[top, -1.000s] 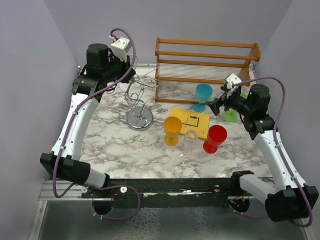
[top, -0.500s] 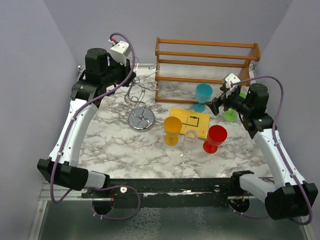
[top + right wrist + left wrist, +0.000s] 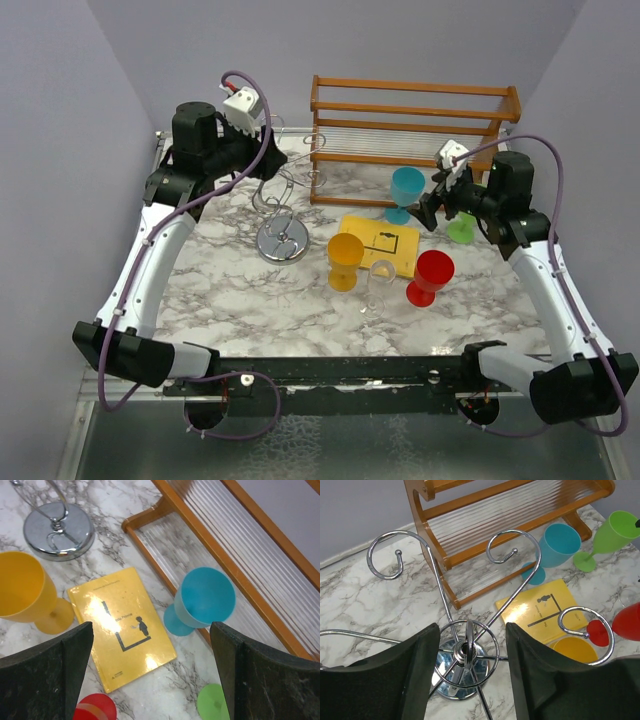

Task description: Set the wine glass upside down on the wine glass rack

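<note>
The wine glass rack (image 3: 281, 240) stands on its round shiny base on the marble surface (image 3: 220, 290), left of the middle and closer to the far edge than to the near one. Its thin stem goes up from the base, and the curled wire arms spread out at the top. One arm reaches toward the wooden shelf rack (image 3: 410, 120), which stands along the far edge on the right half.

The left gripper (image 3: 472, 627) hangs directly above the rack and points mostly sideways. In the left wrist view its two fingers (image 3: 420, 680) stand apart, one on each side of the small ring at the top of the stem. They hold nothing.

All five glasses stand upright on the surface, to the right of the rack. Which one the task means, I cannot tell. The yellow glass (image 3: 345, 260) is the nearest to the base of the rack. The clear glass (image 3: 378, 283) is just to the right of it, at the near edge of a yellow book (image 3: 385, 243) that lies flat around the middle of the surface. The red glass (image 3: 432, 275) stands beside the near right corner of the book. The blue glass (image 3: 406, 190) stands between the book and the wooden shelf rack. The green glass (image 3: 462, 228) is near the right edge.

The right gripper (image 3: 151, 625) is in the air over the area of the blue glass and the book. Its jaws are spread wide, with nothing between them.
</note>
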You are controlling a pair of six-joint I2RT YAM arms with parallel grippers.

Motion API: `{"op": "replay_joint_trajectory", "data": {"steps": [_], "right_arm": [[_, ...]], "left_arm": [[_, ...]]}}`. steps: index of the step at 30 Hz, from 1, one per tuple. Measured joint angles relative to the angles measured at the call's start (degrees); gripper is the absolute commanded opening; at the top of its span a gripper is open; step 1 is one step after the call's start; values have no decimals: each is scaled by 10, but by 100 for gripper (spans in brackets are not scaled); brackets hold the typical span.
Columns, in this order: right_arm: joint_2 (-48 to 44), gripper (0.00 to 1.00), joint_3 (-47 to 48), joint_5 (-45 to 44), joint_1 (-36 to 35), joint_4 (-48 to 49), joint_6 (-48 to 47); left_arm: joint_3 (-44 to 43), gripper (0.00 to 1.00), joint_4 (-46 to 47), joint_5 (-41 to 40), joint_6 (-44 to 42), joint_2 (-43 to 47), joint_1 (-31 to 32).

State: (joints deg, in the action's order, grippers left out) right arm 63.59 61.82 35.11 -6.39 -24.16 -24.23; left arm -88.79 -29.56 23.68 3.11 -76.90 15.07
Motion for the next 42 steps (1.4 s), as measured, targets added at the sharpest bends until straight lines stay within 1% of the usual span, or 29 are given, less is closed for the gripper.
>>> {"op": "replay_joint_trajectory", "data": {"steps": [4,7,10,16,23,30,36,38,42], "right_arm": [[23,100,33,12,-28,-45,-18],[46,100,63,14,-59,-74,-26],[71,95,92,9,-102,-97,-27],[149,82,160,-29,-195,-145,-22],[227,63,197,-83,-271,-200,-13],[269,46,201,-131,-305,-228,-6],[279,23,201,-157,-311,-229,0],[280,20,201,-159,-311,-229,0],[286,19,201,-160,-312,-228,0]], "left_arm": [[1,78,0,3,-5,6,-1],[3,87,0,3,-15,22,-7],[4,92,-1,-3,-29,43,-13],[3,93,-6,-21,-57,71,-32],[3,93,-18,-44,-74,76,-60],[3,93,-22,-59,-85,85,-68],[3,93,-23,-63,-90,86,-71],[3,93,-23,-64,-91,86,-71],[3,93,-23,-66,-93,85,-72]]}}
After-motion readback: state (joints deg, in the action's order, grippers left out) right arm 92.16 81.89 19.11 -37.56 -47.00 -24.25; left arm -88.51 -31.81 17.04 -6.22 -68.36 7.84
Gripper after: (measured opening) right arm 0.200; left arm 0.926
